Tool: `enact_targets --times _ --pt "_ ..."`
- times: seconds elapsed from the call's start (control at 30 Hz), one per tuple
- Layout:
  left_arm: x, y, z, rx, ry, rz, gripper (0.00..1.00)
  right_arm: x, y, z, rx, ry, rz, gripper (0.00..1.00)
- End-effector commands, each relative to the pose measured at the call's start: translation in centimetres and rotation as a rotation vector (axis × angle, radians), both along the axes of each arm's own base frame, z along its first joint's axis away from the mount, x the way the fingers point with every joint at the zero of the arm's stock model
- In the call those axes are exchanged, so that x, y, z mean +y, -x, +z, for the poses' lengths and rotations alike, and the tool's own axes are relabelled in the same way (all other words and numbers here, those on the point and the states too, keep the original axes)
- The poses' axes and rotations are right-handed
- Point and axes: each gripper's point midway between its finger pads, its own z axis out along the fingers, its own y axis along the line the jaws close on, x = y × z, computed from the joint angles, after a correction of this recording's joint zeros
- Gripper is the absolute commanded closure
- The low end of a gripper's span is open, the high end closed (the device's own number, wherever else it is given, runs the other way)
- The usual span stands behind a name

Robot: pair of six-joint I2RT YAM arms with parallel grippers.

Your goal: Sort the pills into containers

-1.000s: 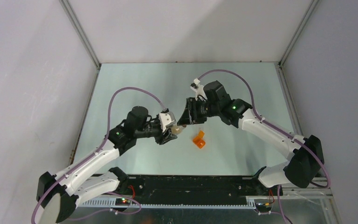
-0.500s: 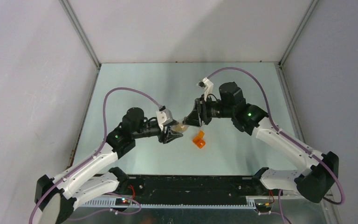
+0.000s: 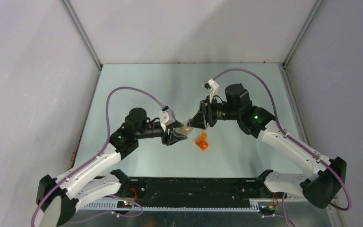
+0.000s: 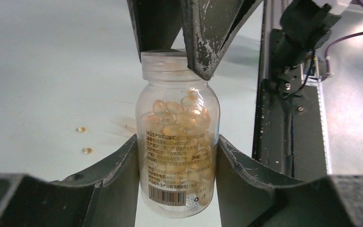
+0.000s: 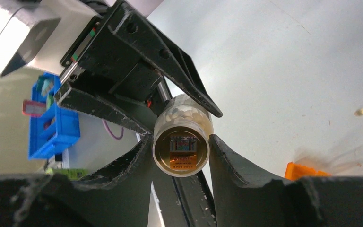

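Observation:
The pale see-through vial [image 3: 184,128] is full of yellowish pills and held level above the table between both grippers. My left gripper [image 3: 176,136] is shut on its labelled body [image 4: 177,156]. My right gripper [image 3: 196,124] is shut on its cap, seen end-on in the right wrist view [image 5: 181,151] and at the top of the left wrist view [image 4: 165,66]. The orange box [image 3: 201,141] lies on the table just right of the vial, its corner showing in the right wrist view [image 5: 307,171]. Two loose pills [image 4: 81,129] lie on the table, and one shows in the right wrist view [image 5: 360,111].
The black base rail [image 4: 288,118] runs along the near edge of the table. A blue bin [image 5: 52,123] stands off the table behind the left arm. Grey walls with metal frame posts [image 3: 82,35] close in the table on three sides.
My right gripper has drawn back to the right and turned at the wrist. My left gripper has shifted slightly right. The vial has stayed between the two.

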Motion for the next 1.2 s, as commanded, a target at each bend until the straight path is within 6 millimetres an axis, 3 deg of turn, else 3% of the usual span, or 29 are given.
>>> enact_targets --times 0.0,0.13,0.2,0.27,0.3,0.37,0.5,0.57,0.7,0.83,1.03,1.17 --pt "-0.9 -1.3 5.5 -0.189 0.113 0.005 1.00 0.0 -2.8 -1.6 0.119 0.059 -0.351 0.80" --pt "-0.8 -2.6 4.8 -0.206 0.097 0.059 1.00 0.7 -3.2 -0.8 0.238 -0.012 -0.534 0.74" --pt "-0.7 -3.0 4.4 -0.215 0.083 0.074 1.00 0.7 -3.6 -1.0 0.308 -0.030 -0.599 0.66" --pt "-0.5 -3.4 3.9 -0.221 0.063 0.094 1.00 0.6 -3.7 -0.8 0.335 -0.037 -0.629 0.48" --pt "-0.5 -3.5 3.8 -0.223 0.057 0.098 1.00 0.5 -3.7 0.0 0.323 -0.051 -0.625 0.36" --pt "-0.4 -3.5 3.5 -0.219 0.044 0.101 1.00 0.2 -3.7 1.3 0.284 -0.069 -0.598 0.22" --pt "-0.3 -3.3 3.1 -0.194 0.045 0.100 1.00 -1.6 -3.7 3.9 0.174 -0.098 -0.536 0.07" --pt "-0.3 -2.9 3.2 -0.187 0.053 0.088 1.00 -2.7 -3.8 5.1 0.089 -0.108 -0.496 0.05" --pt "-0.7 -1.8 3.3 -0.167 0.055 0.021 1.00 -3.3 -1.1 6.2 -0.057 -0.097 -0.257 0.04" --pt "-1.1 -0.4 3.3 -0.144 0.038 -0.068 1.00 -3.9 1.2 3.8 -0.208 0.020 -0.041 0.05" --pt "-1.3 1.1 2.8 -0.106 -0.013 -0.173 0.99 -3.9 3.2 1.4 -0.258 0.088 0.146 0.11" --pt "-1.3 1.8 2.6 -0.104 -0.030 -0.214 0.98 -3.3 2.7 0.9 -0.271 0.108 0.136 0.18"
